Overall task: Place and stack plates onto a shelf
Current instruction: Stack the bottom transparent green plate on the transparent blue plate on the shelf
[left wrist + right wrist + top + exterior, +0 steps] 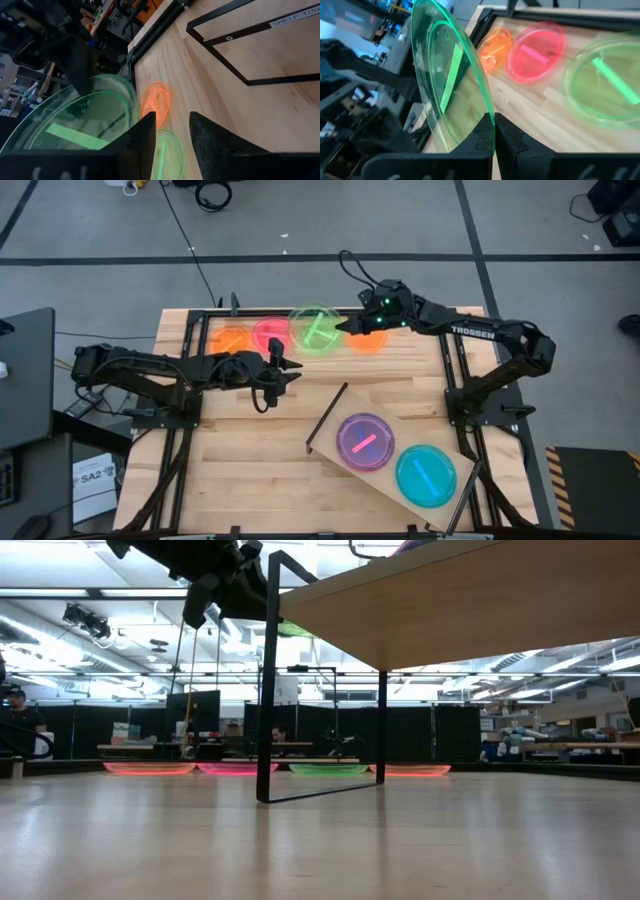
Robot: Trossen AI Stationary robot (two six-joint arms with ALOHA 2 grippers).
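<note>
Wooden counter (260,460) carries the shelf (335,415) with purple and blue plates. Right gripper (494,131) fingers pinch a green plate (451,82) aloft by the far row; left gripper (283,367) fingers stand parted, empty.

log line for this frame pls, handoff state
right gripper: shut on green plate, lifted over far row | left gripper: open, beside it | shelf: purple plate, blue plate | table: orange, pink, green plates

Grey floor (90,290) with dark tape lines; black curtains (420,745); ceiling strip lights (60,592).
</note>
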